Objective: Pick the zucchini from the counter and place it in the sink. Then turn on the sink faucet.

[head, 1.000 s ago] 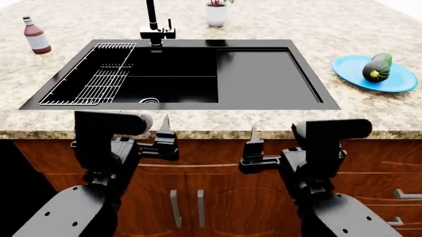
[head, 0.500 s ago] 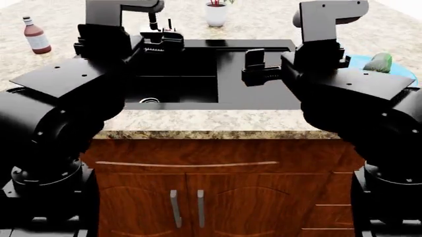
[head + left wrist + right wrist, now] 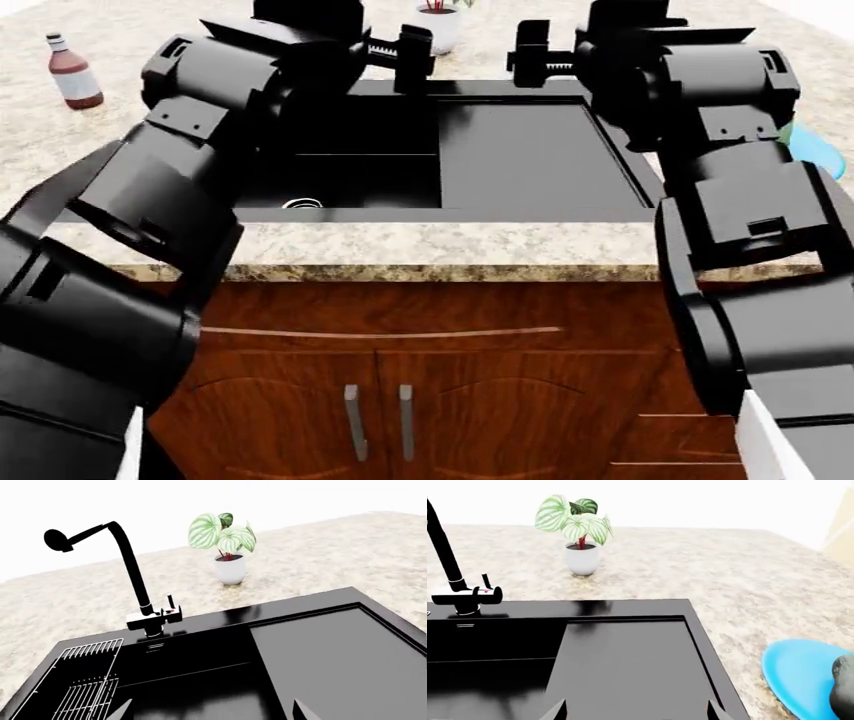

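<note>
Pincers (image 3: pixel 414 45) (image 3: pixel 531 48) both apart, empty; zucchini (image 3: pixel 844 687) cut off at frame edge on plate (image 3: pixel 797 677).

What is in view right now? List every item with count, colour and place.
counter: one, beige-brown speckled, around the sink
sink: one, glossy black, set in the counter
sink faucet: one, black, behind the basin
wire rack: one, pale metal, in the basin's far-left part
drain: one, chrome, basin floor
potted plant: one, green leaves in a white pot, behind the sink
bottle: one, dark red, counter far left
plate: one, blue, counter right of the sink
zucchini: one, dark green, on the plate, partly cut off
cabinets: reddish-brown, under the counter
left hand: black, open, above the basin
right hand: black, open, above the drainboard
</note>
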Robot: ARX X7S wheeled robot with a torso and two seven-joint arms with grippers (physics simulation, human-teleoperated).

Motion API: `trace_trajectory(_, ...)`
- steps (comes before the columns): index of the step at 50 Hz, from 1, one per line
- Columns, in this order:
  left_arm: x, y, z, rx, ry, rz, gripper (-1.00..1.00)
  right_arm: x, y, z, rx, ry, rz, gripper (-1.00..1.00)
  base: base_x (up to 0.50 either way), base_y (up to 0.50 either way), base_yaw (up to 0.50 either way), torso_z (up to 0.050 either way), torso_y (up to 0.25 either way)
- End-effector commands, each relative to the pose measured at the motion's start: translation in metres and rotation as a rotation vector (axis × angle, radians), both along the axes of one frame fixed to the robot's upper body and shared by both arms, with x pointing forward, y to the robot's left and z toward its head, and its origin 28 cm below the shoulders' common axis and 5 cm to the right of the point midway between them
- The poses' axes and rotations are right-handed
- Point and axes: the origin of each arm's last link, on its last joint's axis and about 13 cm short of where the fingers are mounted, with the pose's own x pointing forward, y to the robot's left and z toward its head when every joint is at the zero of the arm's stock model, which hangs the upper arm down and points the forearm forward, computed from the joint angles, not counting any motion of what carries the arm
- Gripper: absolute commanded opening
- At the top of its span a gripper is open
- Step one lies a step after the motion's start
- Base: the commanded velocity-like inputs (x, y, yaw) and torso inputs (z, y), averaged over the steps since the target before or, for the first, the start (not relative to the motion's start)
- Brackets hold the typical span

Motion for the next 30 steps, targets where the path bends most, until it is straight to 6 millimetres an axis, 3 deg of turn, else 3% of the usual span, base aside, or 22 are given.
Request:
trace_trajectory(1, 0.008, 0.024, 0.017, -0.052, -0.055, 0.210, 1.00, 0.004, 0.006, -0.005, -0.049, 0.045, -0.058, 1.00, 0.00, 0.00, 0.00, 0.000, 0.000)
trace_trajectory(8, 0.008, 0.020, 0.014, -0.052, -0.054, 0.184, 1.00, 0.004, 0.006, -0.012, -0.062, 0.071, -0.066, 1.00, 0.00, 0.00, 0.00, 0.000, 0.000)
trace_trajectory(30, 0.007, 0.019, 0.014, -0.036, -0.043, 0.164, 1.00, 0.004, 0.007, -0.013, -0.094, 0.077, -0.038, 1.00, 0.49, 0.00, 0.00, 0.000, 0.000)
